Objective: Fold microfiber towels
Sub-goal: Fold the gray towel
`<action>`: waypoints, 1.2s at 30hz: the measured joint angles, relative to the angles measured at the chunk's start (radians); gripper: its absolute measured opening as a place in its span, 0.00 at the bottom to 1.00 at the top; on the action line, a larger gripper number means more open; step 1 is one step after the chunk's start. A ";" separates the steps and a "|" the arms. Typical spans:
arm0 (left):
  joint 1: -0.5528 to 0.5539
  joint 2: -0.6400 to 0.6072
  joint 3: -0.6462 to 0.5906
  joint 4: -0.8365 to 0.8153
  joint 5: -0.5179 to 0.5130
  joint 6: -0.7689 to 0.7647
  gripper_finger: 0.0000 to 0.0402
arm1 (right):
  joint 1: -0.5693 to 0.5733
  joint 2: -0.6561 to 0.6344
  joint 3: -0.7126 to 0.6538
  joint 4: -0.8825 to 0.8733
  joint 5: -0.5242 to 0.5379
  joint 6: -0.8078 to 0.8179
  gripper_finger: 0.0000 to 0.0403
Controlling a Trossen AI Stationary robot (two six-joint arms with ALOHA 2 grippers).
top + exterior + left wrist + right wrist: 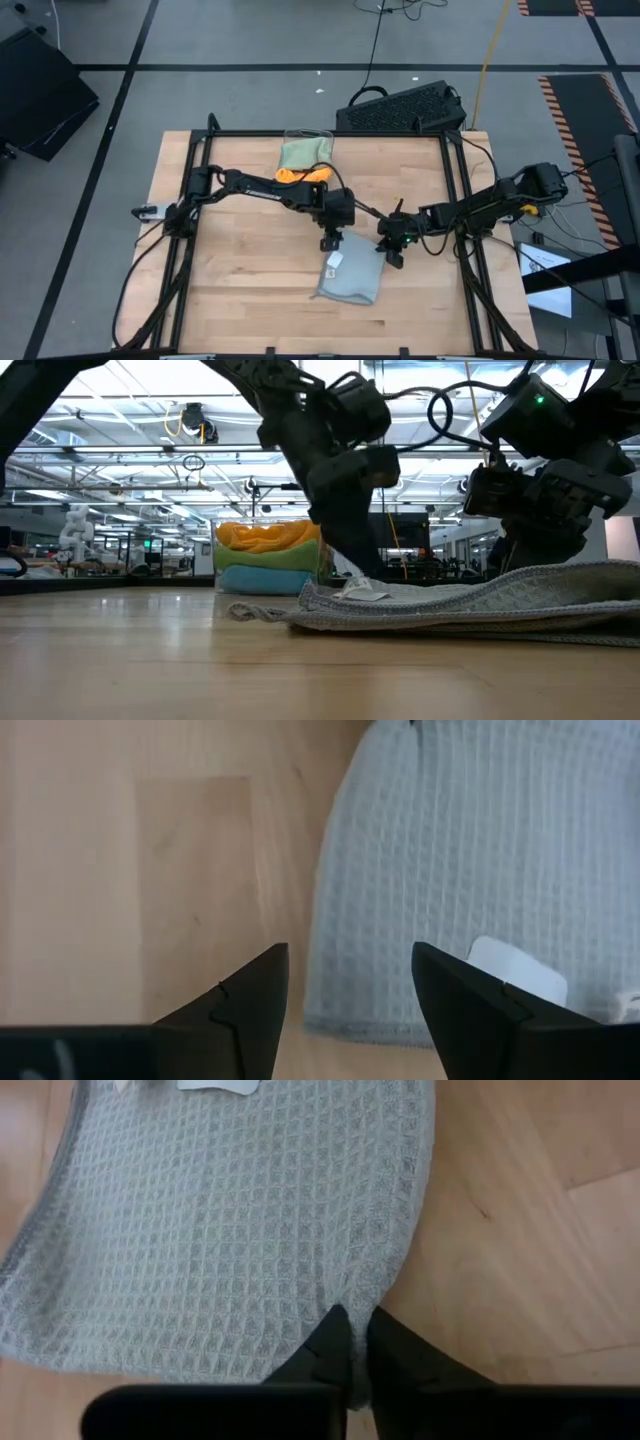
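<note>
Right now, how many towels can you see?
4: a grey towel on the table between both grippers, and orange, green and blue ones stacked in the bin. More may be hidden.

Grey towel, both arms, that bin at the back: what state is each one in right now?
Grey towel: lying flat, folded over, white tag showing.
Left tool: open, over the towel's edge.
Right tool: shut on the towel's edge.
Clear bin: upright, holding stacked orange, green and blue cloths.

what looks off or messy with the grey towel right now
The light grey towel lies skewed to the table edges, folded unevenly, its white label flipped up on top. The right gripper pinches its edge; the left gripper hangs open over the label corner.
</note>
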 joint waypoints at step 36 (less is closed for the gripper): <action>-0.296 -0.094 0.000 -0.170 -0.651 -0.032 0.04 | 0.150 -0.157 0.154 -0.255 0.318 -0.045 0.03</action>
